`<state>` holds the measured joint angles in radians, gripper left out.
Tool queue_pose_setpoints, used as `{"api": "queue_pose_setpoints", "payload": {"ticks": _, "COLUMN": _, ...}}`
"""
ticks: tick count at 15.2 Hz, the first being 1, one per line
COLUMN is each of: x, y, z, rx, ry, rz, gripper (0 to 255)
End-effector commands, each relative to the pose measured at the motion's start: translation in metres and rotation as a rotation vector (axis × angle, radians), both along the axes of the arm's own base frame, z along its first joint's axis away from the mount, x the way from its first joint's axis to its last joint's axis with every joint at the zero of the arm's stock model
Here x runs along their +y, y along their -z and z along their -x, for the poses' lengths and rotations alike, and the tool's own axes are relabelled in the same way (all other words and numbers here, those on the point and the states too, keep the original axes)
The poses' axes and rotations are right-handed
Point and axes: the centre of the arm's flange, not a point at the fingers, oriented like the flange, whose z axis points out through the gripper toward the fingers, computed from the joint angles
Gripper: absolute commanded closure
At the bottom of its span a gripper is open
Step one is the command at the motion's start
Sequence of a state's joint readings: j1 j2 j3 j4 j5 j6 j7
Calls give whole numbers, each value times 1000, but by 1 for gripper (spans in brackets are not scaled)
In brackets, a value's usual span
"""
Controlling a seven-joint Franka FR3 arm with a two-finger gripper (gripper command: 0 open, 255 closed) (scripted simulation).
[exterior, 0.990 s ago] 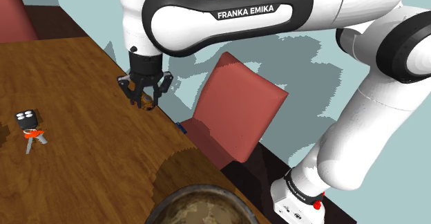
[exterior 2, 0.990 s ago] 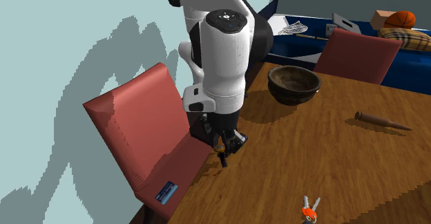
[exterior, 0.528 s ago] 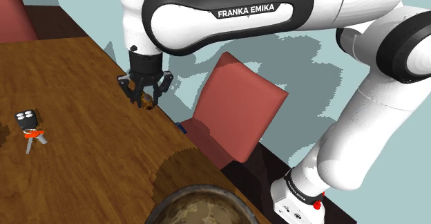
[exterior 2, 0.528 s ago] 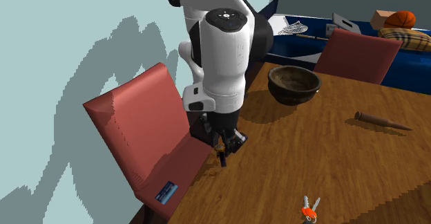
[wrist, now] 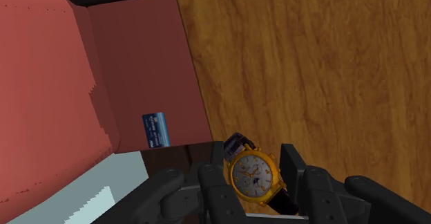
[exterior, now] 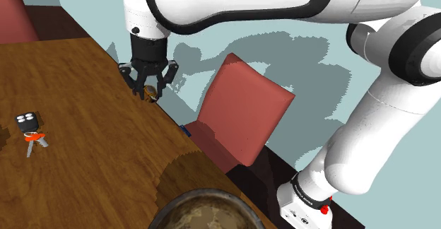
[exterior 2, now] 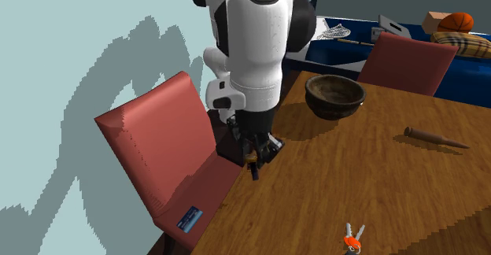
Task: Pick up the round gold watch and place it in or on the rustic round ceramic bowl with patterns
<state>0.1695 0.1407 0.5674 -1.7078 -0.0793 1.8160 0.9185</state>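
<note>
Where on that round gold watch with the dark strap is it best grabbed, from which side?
Across the case of the round gold watch, from above, as the black gripper holds it now: the face points up, the rim offers two opposite sides, and the dark strap looks thin.

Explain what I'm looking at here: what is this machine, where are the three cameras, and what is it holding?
It is a white robot arm working at a wooden table. One picture looks down from beside the arm's base. One faces it from further along the table. The third comes from a camera on the hand itself. In that hand view, its two black fingers are shut on a gold watch with a dark strap, at the table's edge beside a red chair. On the table sit a brown patterned bowl, a set of keys and a brown stick-like object.
</note>
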Motion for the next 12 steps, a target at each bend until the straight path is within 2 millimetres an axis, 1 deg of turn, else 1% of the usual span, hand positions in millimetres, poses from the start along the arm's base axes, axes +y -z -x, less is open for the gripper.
{"api": "queue_pose_setpoints", "payload": {"ticks": 1, "x": 0, "y": -11, "z": -1, "rx": 0, "ry": 0, "rz": 0, "gripper": 255}}
{"api": "queue_pose_setpoints", "payload": {"ticks": 12, "x": 0, "y": -69, "z": -1, "rx": 0, "ry": 0, "rz": 0, "gripper": 255}}
